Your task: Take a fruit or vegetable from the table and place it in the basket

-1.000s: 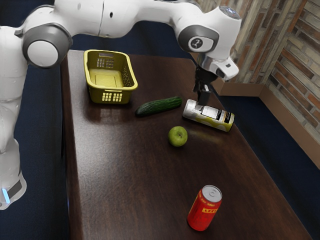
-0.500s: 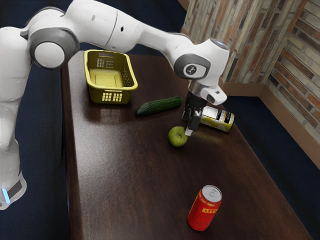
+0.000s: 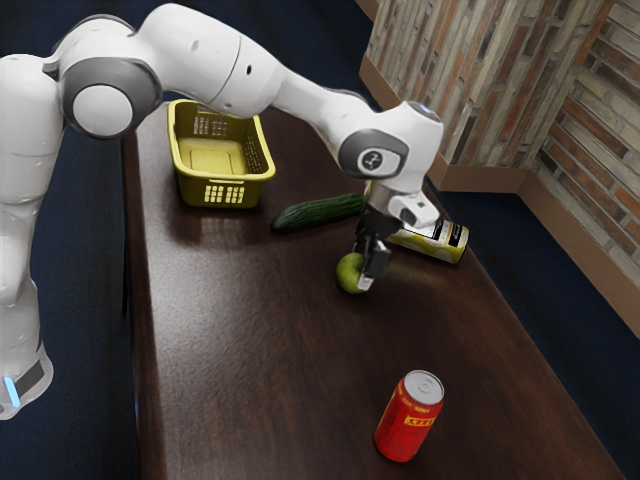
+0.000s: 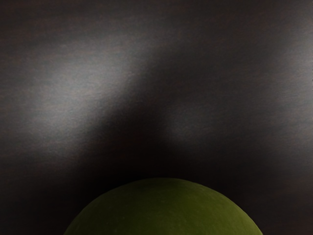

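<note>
One round green apple (image 3: 348, 272), on dark wooden table (image 3: 250, 330) | black two-finger gripper (image 3: 363, 267) at it, spread wide | likely firm, light, slick, bruisable | clasp opposite sides at widest girth

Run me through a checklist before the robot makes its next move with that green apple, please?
1. Tool at the green apple: ok.
2. Apple firmly gripped: cannot tell; the far side is hidden.
3. Yellow basket upright, ready to receive it: ok.
4. Apple in the basket: not ok; it is outside, down at the table.
5. Tool free of the lying canister: cannot tell; they overlap in the exterior view.
6. Red can upright, apart from the tool: ok.
</note>
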